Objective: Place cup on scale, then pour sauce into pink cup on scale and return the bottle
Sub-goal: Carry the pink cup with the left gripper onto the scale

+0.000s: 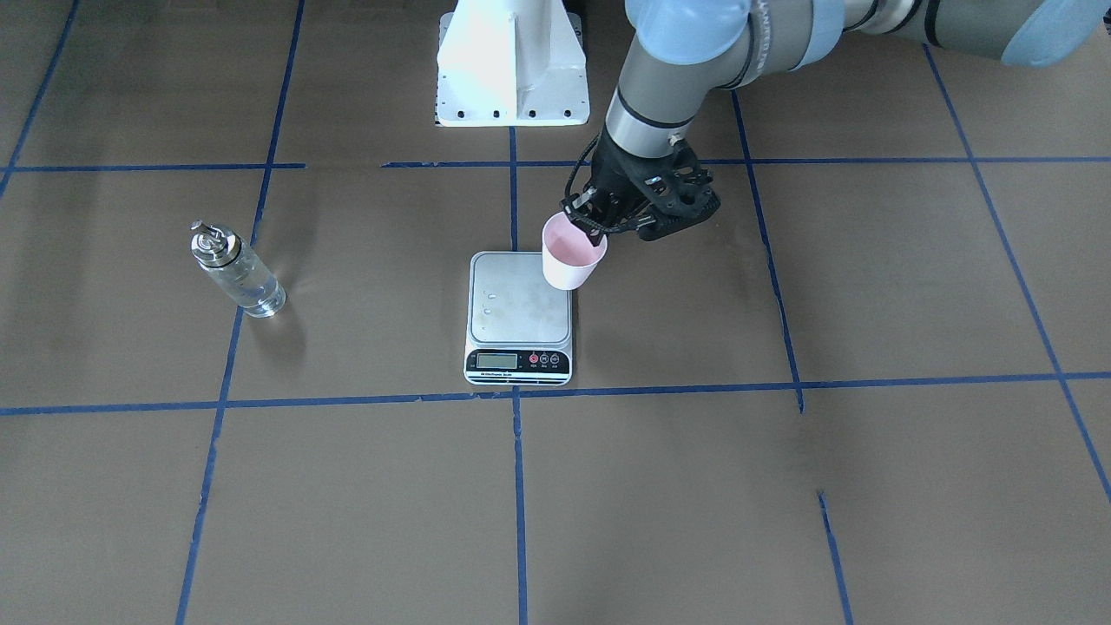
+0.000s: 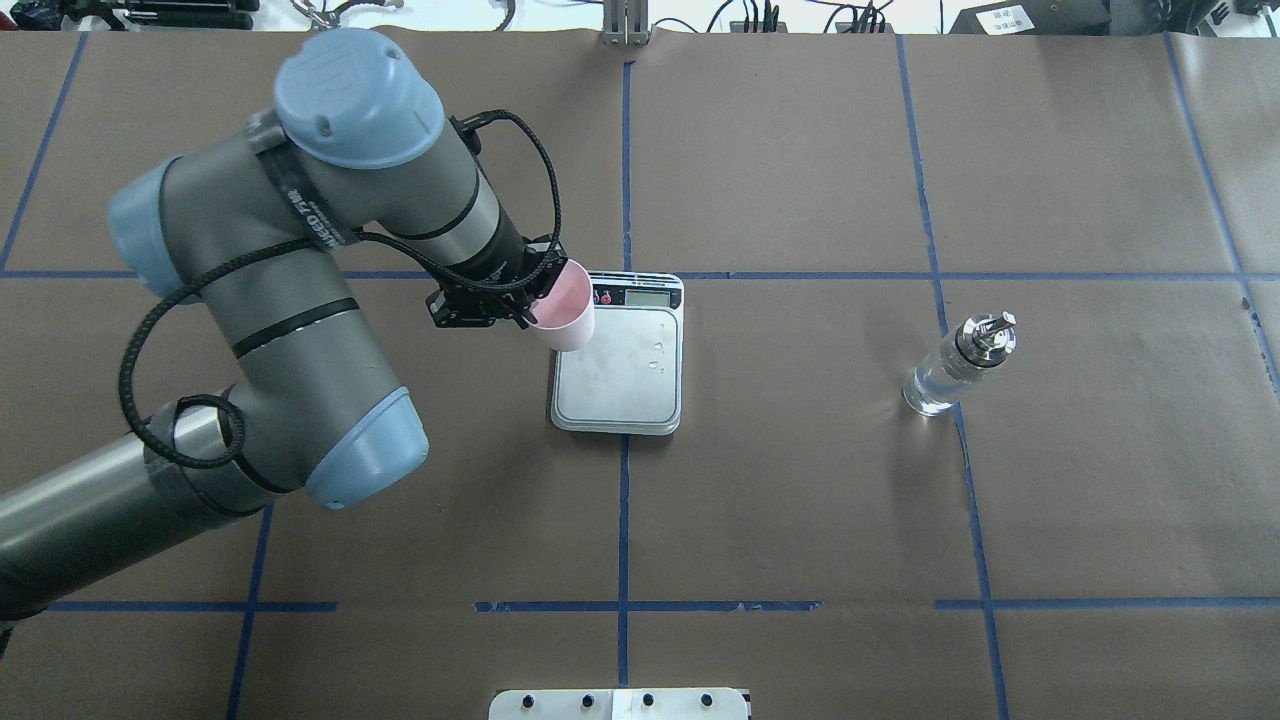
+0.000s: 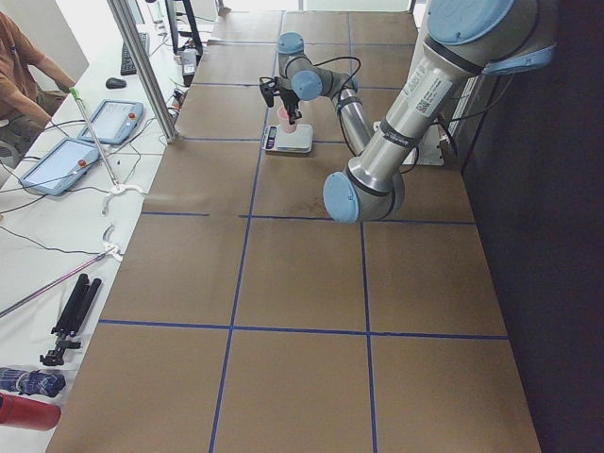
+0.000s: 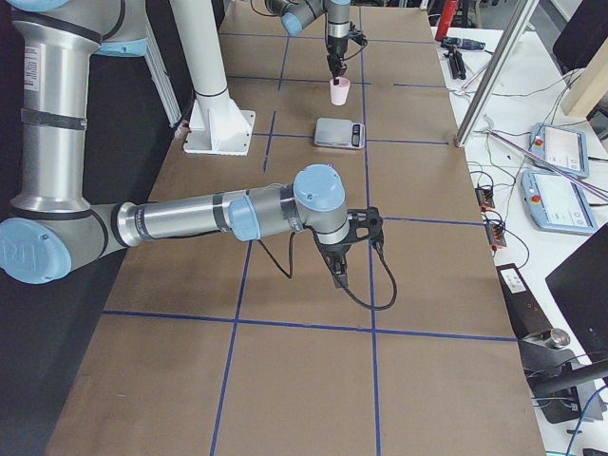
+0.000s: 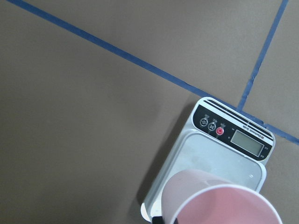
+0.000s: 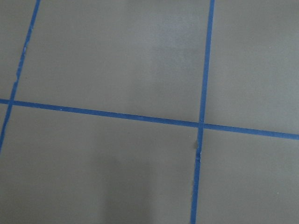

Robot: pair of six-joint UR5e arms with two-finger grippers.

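Seen from overhead, the left gripper (image 2: 532, 305) is clamped on the rim of the pink cup (image 2: 566, 320), one finger inside and one outside. It holds the cup tilted in the air over the 10 o'clock corner of the scale (image 2: 625, 385), just beside the display strip. The glass bottle (image 2: 955, 368) stands upright on the brown table (image 2: 800, 520), well apart at the scale's 3 o'clock. The right gripper (image 4: 339, 271) hangs low over the table far from the scale, and I cannot tell whether its fingers are apart or together.
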